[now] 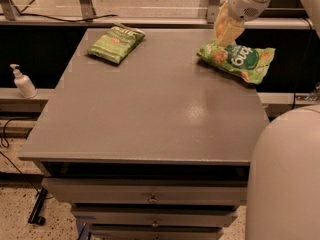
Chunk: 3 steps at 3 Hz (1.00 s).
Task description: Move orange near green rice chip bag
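The green rice chip bag [239, 61] lies at the far right of the grey table [150, 104], bright green with white letters and orange corners. My gripper [227, 31] hangs from the arm at the top right, just above the bag's far left end, fingers pointing down. A small patch of the orange [219, 28] shows between the pale fingers; the rest of it is hidden. The gripper is shut on the orange and holds it off the table.
A smaller dull olive-green bag [115, 43] lies at the far left of the table. A white pump bottle [23, 82] stands on a ledge to the left. Drawers [152, 199] sit under the table front. The robot's white body [285, 179] fills the lower right.
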Each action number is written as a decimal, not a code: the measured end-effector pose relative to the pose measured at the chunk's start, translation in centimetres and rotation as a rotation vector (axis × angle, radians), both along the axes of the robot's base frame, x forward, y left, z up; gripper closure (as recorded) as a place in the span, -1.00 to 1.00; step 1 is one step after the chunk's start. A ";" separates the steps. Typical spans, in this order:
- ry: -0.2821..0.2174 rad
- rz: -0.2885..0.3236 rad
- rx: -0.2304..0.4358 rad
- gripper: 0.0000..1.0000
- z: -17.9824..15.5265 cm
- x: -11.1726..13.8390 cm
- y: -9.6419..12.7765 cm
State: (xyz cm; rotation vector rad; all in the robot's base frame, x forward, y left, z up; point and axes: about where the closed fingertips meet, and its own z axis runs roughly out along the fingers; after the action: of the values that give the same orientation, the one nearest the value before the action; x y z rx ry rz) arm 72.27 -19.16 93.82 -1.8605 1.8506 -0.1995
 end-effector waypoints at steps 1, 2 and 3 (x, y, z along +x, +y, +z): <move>0.043 -0.021 0.011 1.00 -2.1 -1.2 -1.0; 0.078 -0.037 0.025 1.00 -3.9 -2.4 -1.7; 0.107 -0.030 0.035 1.00 -5.5 -2.8 -1.6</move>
State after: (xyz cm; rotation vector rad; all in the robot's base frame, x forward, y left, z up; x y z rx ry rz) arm 69.48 -20.72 88.35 -1.8525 1.9417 -0.0791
